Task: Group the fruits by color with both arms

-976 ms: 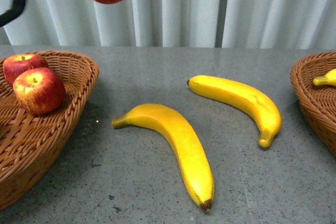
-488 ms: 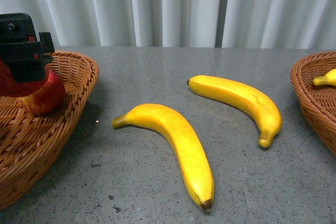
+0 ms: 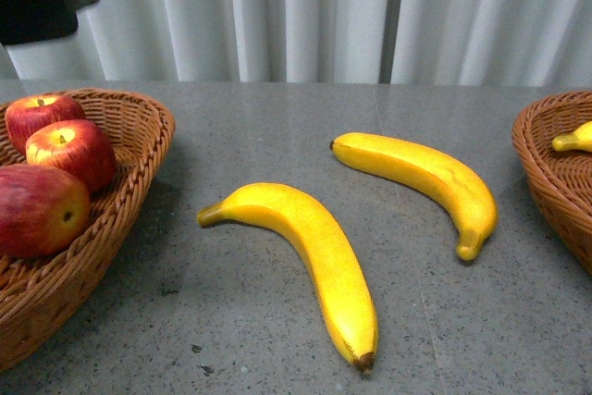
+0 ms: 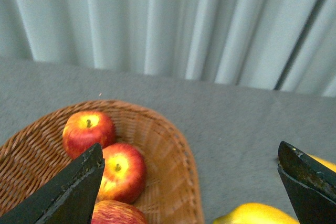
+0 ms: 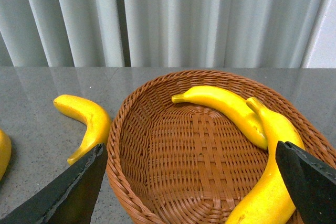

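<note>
Left end effector (image 4: 190, 150) gapes empty above the apples (image 4: 88, 129), right end effector (image 5: 190, 149) gapes before basketed bananas (image 5: 226, 106).

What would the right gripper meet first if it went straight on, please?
Most likely the right gripper would meet the bare floor of the basket, beside its two bananas; depth is uncertain.
</note>
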Tool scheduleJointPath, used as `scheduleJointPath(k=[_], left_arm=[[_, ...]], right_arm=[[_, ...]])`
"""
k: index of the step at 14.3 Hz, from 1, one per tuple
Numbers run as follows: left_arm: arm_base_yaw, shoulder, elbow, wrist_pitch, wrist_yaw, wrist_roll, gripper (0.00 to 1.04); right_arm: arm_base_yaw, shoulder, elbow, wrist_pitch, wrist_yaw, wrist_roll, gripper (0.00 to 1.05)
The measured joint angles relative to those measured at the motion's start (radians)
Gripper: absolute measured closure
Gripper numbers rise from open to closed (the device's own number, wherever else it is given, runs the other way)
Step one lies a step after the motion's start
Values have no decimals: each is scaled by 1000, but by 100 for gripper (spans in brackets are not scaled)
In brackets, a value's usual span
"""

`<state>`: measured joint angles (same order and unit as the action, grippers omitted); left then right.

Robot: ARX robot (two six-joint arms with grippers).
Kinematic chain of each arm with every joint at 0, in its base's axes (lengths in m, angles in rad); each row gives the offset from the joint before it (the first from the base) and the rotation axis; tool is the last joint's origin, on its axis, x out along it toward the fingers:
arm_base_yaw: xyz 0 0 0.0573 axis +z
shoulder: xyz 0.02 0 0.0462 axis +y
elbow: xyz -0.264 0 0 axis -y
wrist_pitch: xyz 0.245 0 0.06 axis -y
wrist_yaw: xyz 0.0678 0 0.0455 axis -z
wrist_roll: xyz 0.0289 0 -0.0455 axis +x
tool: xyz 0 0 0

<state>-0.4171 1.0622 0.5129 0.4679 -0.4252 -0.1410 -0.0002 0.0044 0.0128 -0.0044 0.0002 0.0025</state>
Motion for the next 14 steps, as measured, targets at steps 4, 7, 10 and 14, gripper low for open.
scheduleJointPath(k=[4, 7, 10, 14], left_arm=[[-108, -256, 12, -114, -80, 125, 14], [38, -475, -168, -235, 32, 126, 50], [161, -583, -284, -222, 166, 127, 88], [264, -687, -371, -232, 267, 127, 103]], right_arm=[[0, 0, 0, 0, 0, 0, 6], [0, 0, 0, 0, 0, 0, 6], [0, 0, 0, 0, 0, 0, 6], [0, 0, 0, 0, 0, 0, 6]])
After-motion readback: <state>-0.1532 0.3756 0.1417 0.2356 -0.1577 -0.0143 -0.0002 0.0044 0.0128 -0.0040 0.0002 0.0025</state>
